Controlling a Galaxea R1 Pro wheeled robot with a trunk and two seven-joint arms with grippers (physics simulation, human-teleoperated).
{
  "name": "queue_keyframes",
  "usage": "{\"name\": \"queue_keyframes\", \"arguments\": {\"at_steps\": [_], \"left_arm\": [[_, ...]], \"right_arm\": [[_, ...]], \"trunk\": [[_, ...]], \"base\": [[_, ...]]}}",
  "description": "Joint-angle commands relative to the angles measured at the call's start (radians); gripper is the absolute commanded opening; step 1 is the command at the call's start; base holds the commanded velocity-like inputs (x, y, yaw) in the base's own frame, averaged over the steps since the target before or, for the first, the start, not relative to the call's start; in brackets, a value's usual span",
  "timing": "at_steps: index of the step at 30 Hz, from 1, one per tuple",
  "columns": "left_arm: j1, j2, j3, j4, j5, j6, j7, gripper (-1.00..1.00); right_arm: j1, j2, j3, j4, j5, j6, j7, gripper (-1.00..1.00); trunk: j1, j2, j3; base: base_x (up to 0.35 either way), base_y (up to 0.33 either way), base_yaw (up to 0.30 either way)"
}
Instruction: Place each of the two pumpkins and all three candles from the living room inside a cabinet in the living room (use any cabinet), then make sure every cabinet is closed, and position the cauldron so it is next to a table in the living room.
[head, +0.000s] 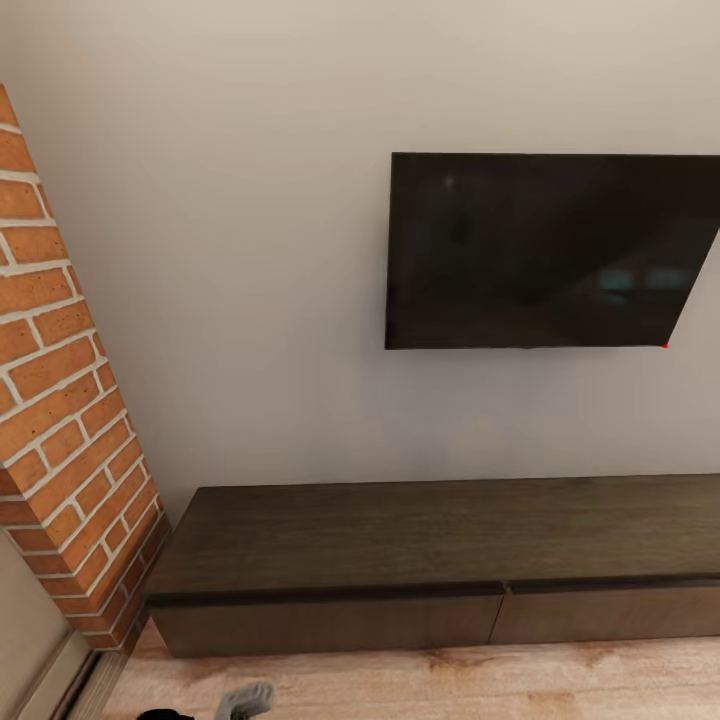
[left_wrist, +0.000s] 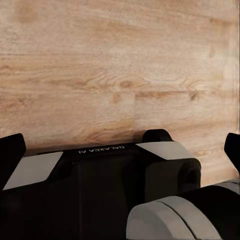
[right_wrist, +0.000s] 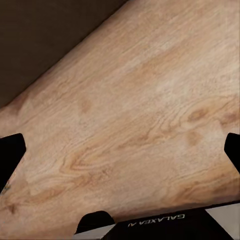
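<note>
In the head view, a red brick column (head: 60, 400) runs down the left edge, its foot meeting the pale wooden floor (head: 450, 685) just beside the left end of the cabinet (head: 420, 560). The cabinet is a long, low, dark brown console standing against the plain light wall (head: 230, 250); two handle-less drawer fronts show along its face, both flush with it, and its top is bare. Above its right half a dark flat screen (head: 545, 250) hangs on the wall. At the bottom edge of that view, left of centre, a small grey piece of the robot's arm (head: 245, 700) pokes in over the floor, in front of the left drawer front and apart from it. In the left wrist view, the left gripper (left_wrist: 125, 145) hangs over bare floorboards, its black fingertips (left_wrist: 10, 150) far apart at the two sides of the picture, with nothing between them. In the right wrist view, the right gripper (right_wrist: 122, 147) is likewise spread wide over the floor, its fingertips (right_wrist: 10, 150) at the picture's edges and empty, and a dark brown face that matches the cabinet fills one corner beyond them, near but not touching.
</note>
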Motion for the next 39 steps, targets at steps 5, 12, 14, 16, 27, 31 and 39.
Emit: {"name": "queue_keyframes", "arguments": {"at_steps": [5,12,14,16,27,31,39], "left_arm": [[-0.005,0.004,-0.002,-0.004,0.062,0.005,-0.006,1.0],[-0.008,0.008,-0.02,0.015,0.118,0.007,-0.007,1.0],[-0.008,0.009,-0.04,0.022,0.134,0.008,-0.007,1.0],[-0.008,0.01,-0.059,0.025,0.158,0.009,-0.007,1.0],[-0.04,0.09,-0.198,0.024,0.408,0.011,-0.01,1.0],[-0.089,0.144,-0.328,0.032,0.562,0.011,-0.011,1.0],[-0.178,0.232,-0.542,0.051,0.801,0.01,-0.011,1.0]], "right_arm": [[-0.008,-0.004,-0.001,-0.002,-0.08,0.008,0.097,1.0],[-0.012,-0.015,-0.001,-0.003,-0.206,0.009,0.193,1.0],[-0.012,-0.016,-0.001,-0.003,-0.244,0.009,0.216,1.0],[-0.012,-0.017,-0.001,-0.003,-0.278,0.008,0.237,1.0],[-0.012,-0.009,-0.003,-0.003,-0.373,-0.121,0.265,1.0],[-0.014,-0.012,-0.003,-0.003,-0.492,-0.134,0.303,1.0],[-0.019,-0.022,0.003,-0.003,-0.735,-0.087,0.372,1.0]], "trunk": [[0.0,-0.001,-0.001],[0.0,-0.001,-0.001],[0.0,-0.001,-0.001],[0.0,-0.001,-0.001],[0.0,-0.001,-0.001],[0.0,-0.001,-0.001],[0.0,-0.001,-0.001]], "base": [[0.0,0.0,0.0],[0.0,0.0,0.0],[0.0,0.0,0.0],[0.0,0.0,0.0],[0.0,0.0,0.0],[0.0,0.0,0.0],[0.0,0.0,0.0]]}}
